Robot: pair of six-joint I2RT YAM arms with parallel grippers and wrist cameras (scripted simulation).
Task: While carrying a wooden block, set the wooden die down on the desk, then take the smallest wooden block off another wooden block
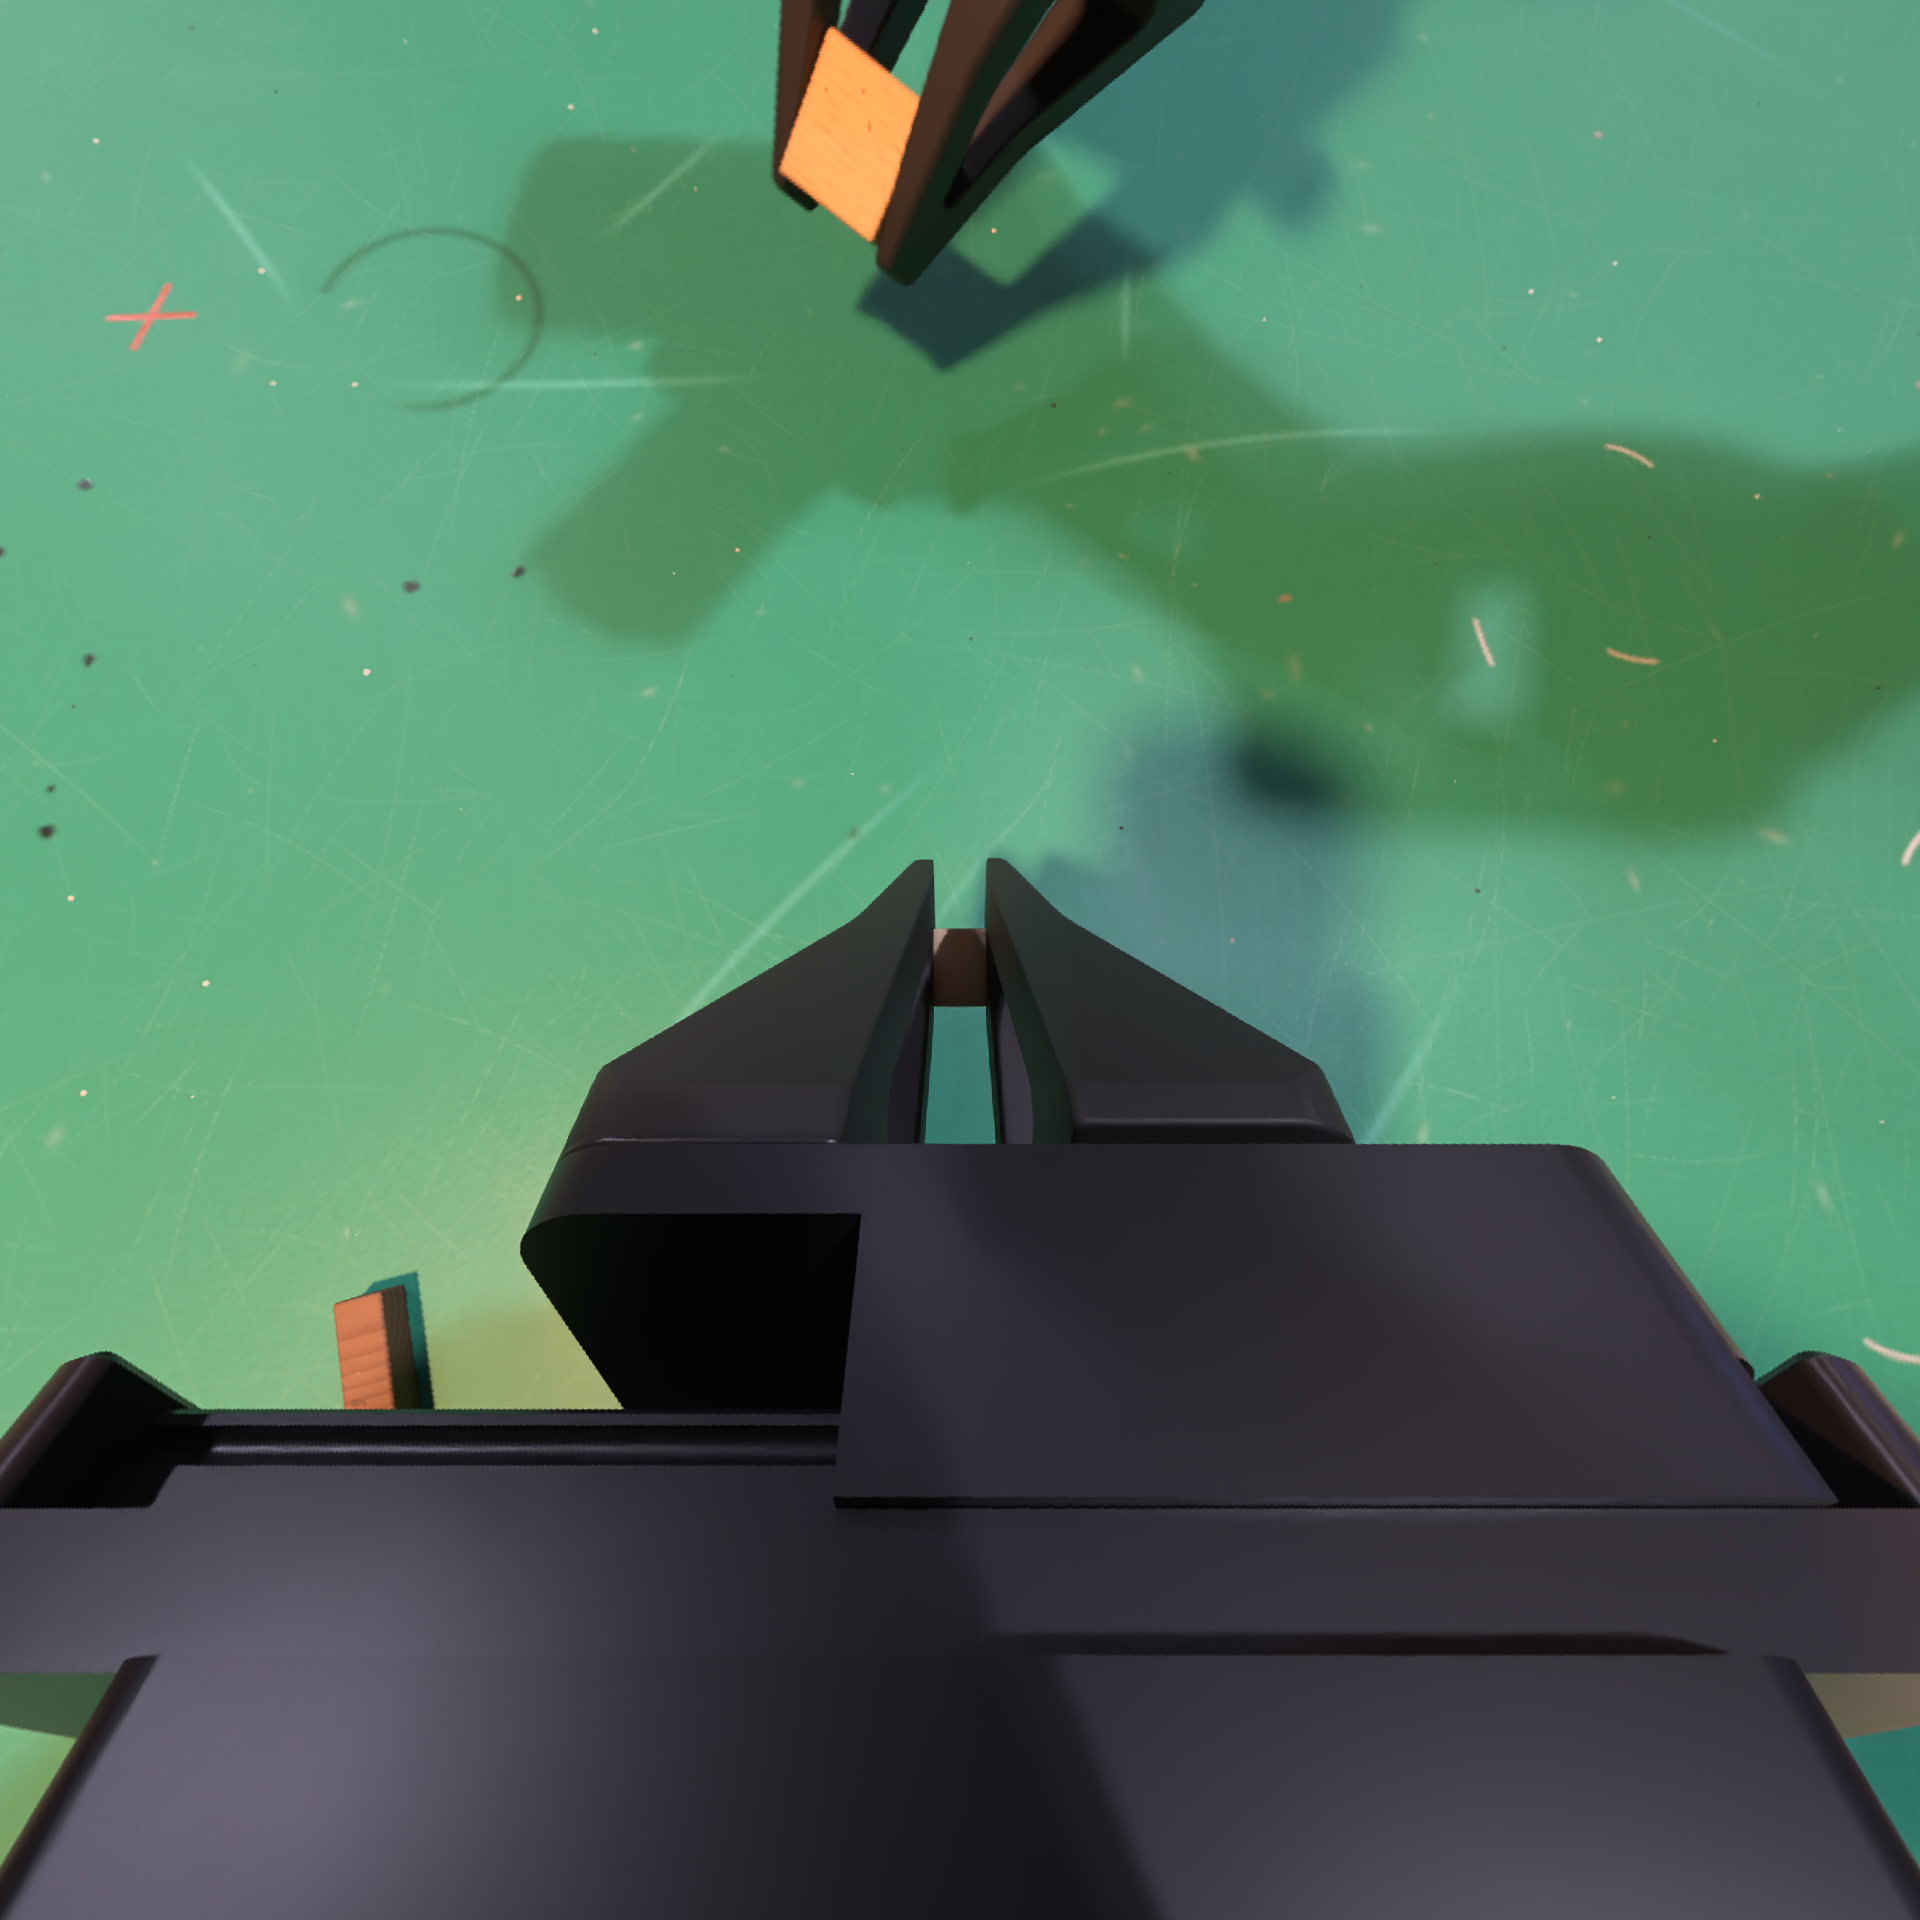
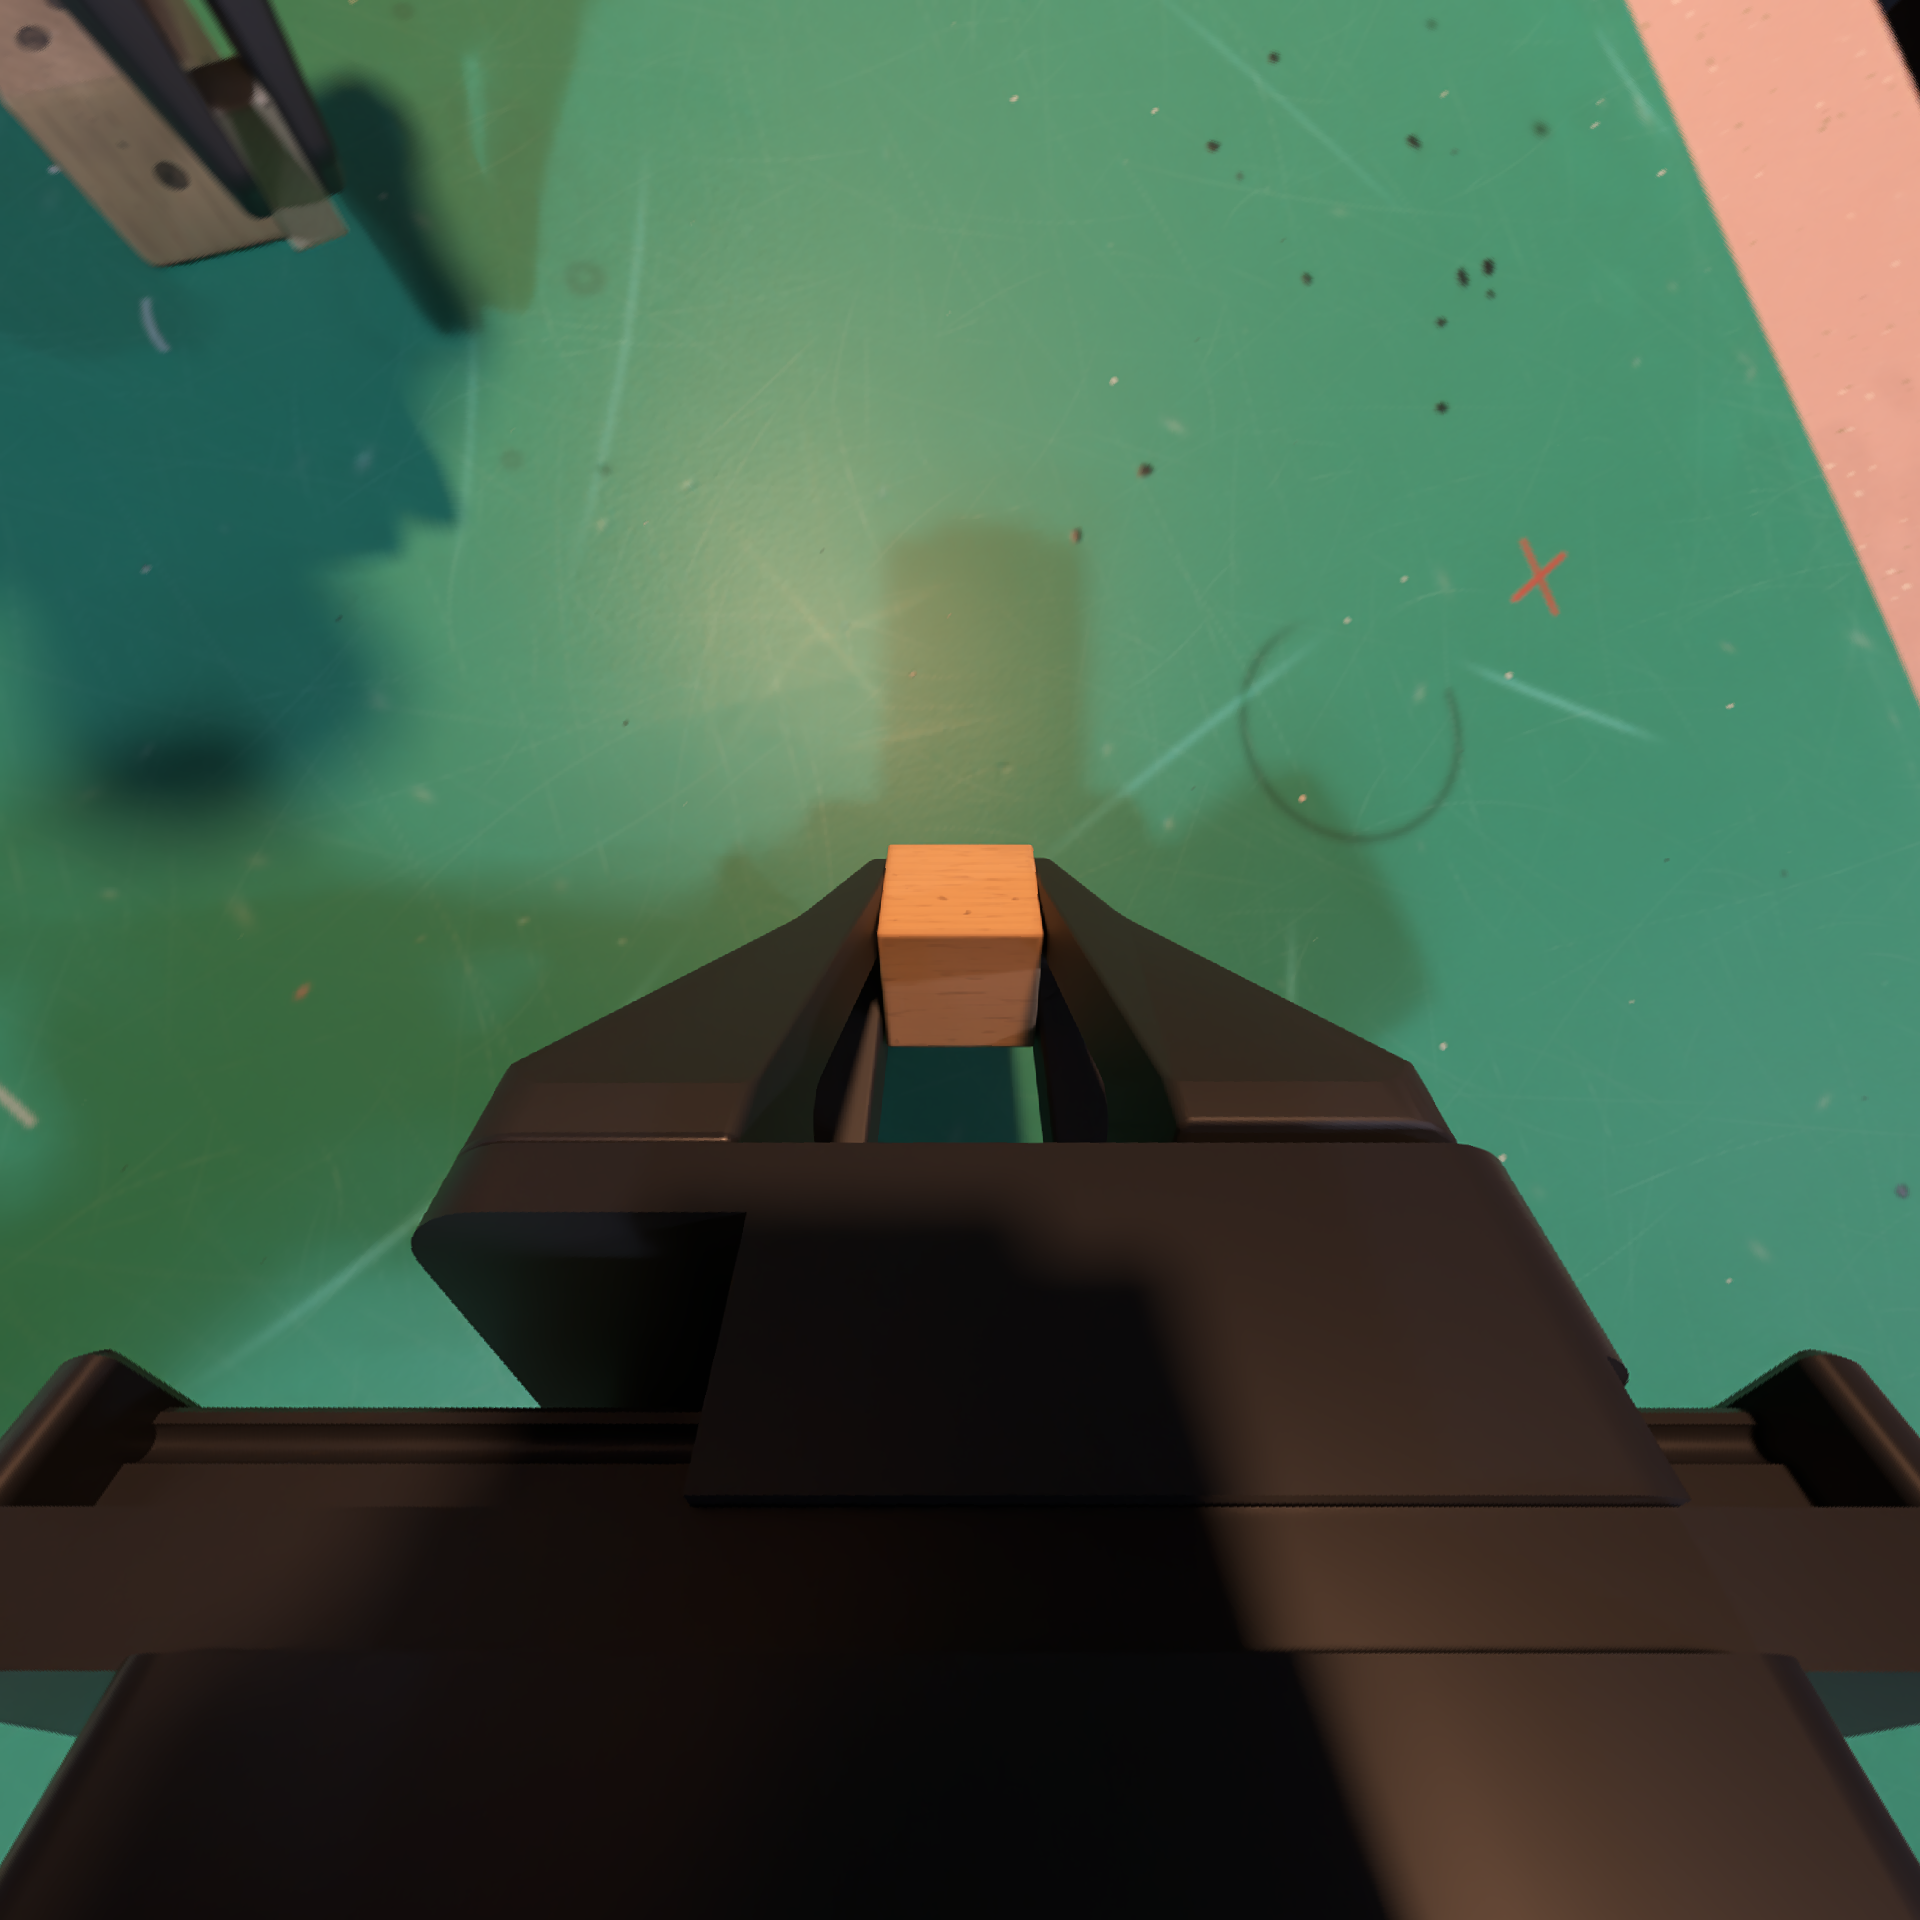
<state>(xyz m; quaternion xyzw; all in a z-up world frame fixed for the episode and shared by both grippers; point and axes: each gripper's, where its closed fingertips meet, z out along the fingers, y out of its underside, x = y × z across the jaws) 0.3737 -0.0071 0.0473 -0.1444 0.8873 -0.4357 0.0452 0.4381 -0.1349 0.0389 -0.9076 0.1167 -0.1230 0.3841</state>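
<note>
The right gripper (image 2: 958,940) is clenched on a small wooden block (image 2: 958,940), which sits between its two fingertips, above the green desk (image 2: 1143,312). The left gripper (image 1: 959,935) is nearly closed and grasps a small brown piece (image 1: 958,966) just behind its tips; I cannot tell from here if this is the die. In the right wrist view, far ahead and to the left of the jaws, the left gripper appears beside a pale wooden piece with dark dots (image 2: 125,156). Another wooden block (image 1: 372,1351) stands on the desk, behind and left of the left jaws.
</note>
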